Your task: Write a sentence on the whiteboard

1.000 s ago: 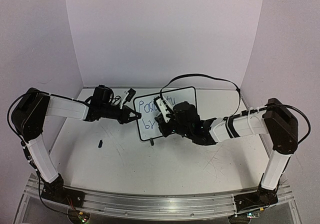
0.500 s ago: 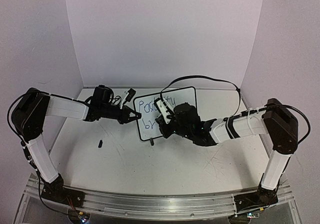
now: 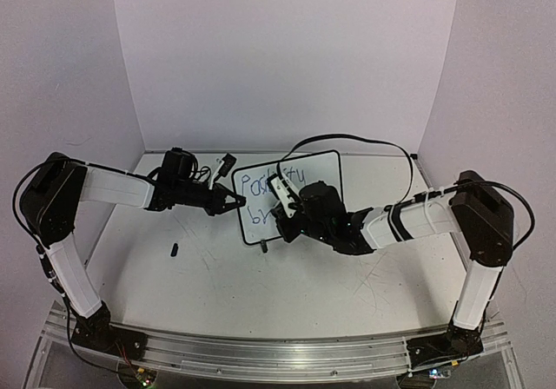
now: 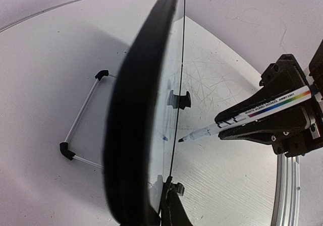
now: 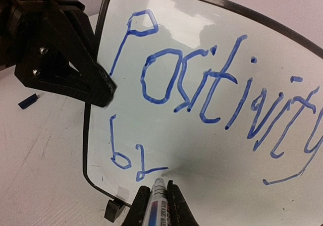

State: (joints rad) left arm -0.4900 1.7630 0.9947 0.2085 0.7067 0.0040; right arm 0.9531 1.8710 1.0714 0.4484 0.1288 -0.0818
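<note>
Overhead view wide; both wrist views close, sharing whiteboard (image 5: 197, 135)

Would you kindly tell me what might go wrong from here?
1. The left gripper pinches the whiteboard by its left edge only; pressure from the marker might swing or tip it.
2. The second line, just "br", sits low on the whiteboard, so the right gripper may smear it or run short of room.

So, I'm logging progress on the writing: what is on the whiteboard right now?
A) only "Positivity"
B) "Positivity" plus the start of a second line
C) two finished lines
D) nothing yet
B: in the right wrist view the sentence reads "Positivity" across the whiteboard, with only a "b" and one more stroke below, where the marker tip sits.
</note>
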